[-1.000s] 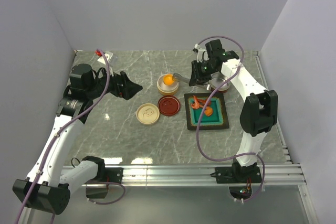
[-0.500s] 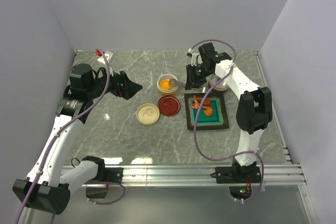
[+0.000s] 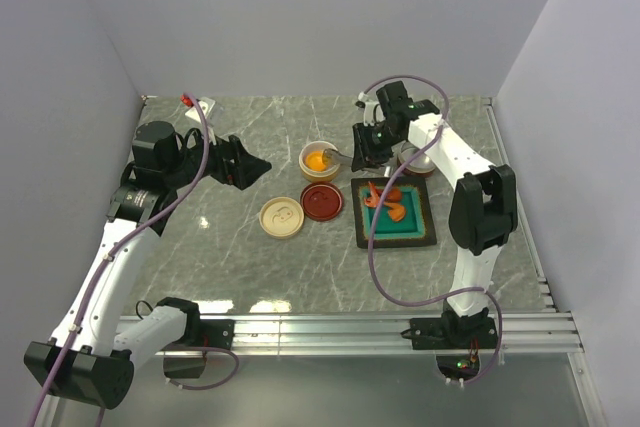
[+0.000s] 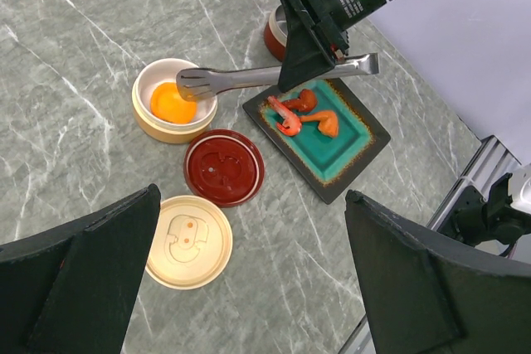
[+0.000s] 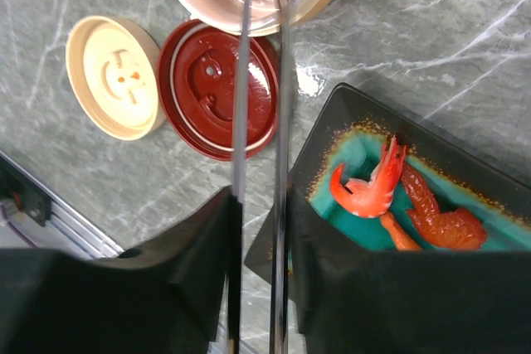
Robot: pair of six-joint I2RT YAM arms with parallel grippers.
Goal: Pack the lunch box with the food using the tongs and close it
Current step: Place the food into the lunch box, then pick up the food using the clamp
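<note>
My right gripper (image 3: 366, 147) is shut on the silver tongs (image 3: 343, 157), its black fingers (image 5: 191, 263) pressing the two slim arms (image 5: 241, 105). The tongs' tips reach over the round cream lunch box bowl (image 4: 148, 122), where the orange disc of food (image 4: 172, 103) lies. I cannot tell whether the tips still touch it. Red-orange shrimp pieces (image 4: 292, 118) lie on the teal tray (image 4: 357, 143). My left gripper (image 4: 253, 288) hangs wide open over the table, left of the bowl and holding nothing.
A dark red lid (image 3: 321, 201) and a cream lid (image 3: 282, 217) lie flat in front of the bowl. A second red-brown bowl (image 3: 415, 159) sits behind the right arm. A small white and red part (image 3: 198, 103) is at the back left corner.
The right gripper carried the tongs and the orange disc left and down, so the disc now sits in the cream bowl. The tong arms have spread a little. The left arm has not moved.
</note>
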